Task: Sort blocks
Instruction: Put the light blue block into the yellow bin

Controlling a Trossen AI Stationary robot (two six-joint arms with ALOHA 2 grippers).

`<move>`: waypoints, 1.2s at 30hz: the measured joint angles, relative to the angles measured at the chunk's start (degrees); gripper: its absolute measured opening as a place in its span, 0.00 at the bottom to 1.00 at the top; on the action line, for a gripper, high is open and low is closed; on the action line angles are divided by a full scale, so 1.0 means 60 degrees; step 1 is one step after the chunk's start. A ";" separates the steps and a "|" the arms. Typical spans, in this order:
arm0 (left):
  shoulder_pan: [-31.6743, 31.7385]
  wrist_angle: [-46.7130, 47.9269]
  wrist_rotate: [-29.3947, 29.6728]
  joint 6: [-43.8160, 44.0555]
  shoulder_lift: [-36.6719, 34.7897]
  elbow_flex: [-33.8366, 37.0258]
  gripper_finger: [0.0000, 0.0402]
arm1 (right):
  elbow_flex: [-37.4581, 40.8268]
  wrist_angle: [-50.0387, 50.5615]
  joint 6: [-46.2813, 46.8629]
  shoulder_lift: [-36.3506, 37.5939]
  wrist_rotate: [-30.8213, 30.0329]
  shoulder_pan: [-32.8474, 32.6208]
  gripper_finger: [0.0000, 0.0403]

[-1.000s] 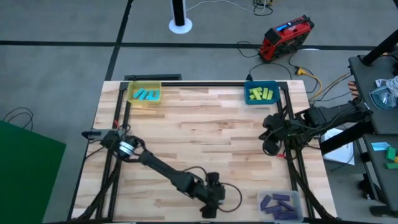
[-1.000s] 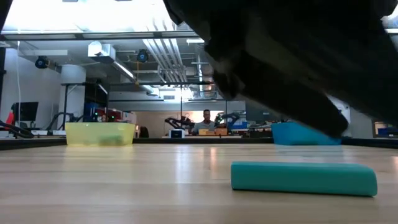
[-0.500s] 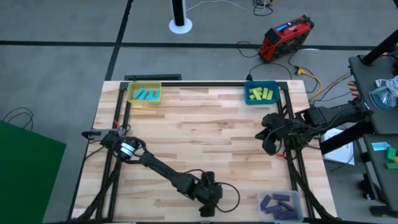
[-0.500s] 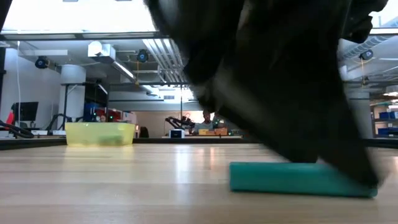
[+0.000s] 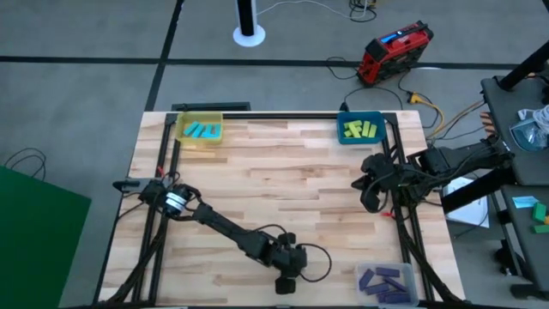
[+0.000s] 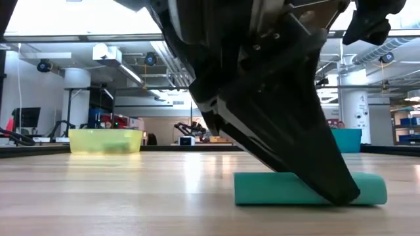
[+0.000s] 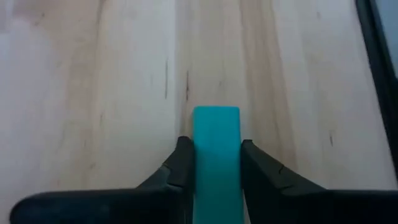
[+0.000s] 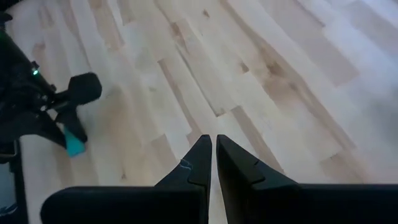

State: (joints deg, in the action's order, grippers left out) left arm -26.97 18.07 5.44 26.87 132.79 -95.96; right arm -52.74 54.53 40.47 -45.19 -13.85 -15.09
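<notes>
Cyan block [image 7: 216,155] is seen lying flat on the wooden bench [image 5: 283,172], near the front edge and well apart from all three trays. The left gripper [image 7: 214,163] is lowered over it, and the block is set lengthwise between the jaws, one dark finger [image 7: 181,163] against each long side, with its far end projecting beyond the fingertips. The jaws are closed onto the block, which rests on the wood in the low view, where the block [image 6: 275,189] is partly covered by the dark finger in front of it. In the high view the left gripper [image 5: 287,276] is found at the front of the bench, left of the clear tray [image 5: 410,276], in which purple blocks [image 5: 383,278] are held. At the back, cyan blocks [image 5: 202,131] lie in the yellow tray [image 5: 184,140] on the left, and yellow-green blocks [image 5: 358,130] lie in the blue tray [image 5: 343,137] on the right. The right gripper [image 8: 214,157] is held above bare wood at the right edge of the bench, its jaws pressed together with nothing between them.
</notes>
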 joint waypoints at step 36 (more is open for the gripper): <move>1.0026 0.3782 0.2425 0.2458 -1.1420 0.6900 0.17 | -0.0005 -0.1795 0.2514 -0.1840 -0.3042 0.0509 0.04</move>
State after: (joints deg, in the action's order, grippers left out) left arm 33.18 40.76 20.00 41.62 64.27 -54.57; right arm -52.77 43.76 55.55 -56.23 -32.10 -12.04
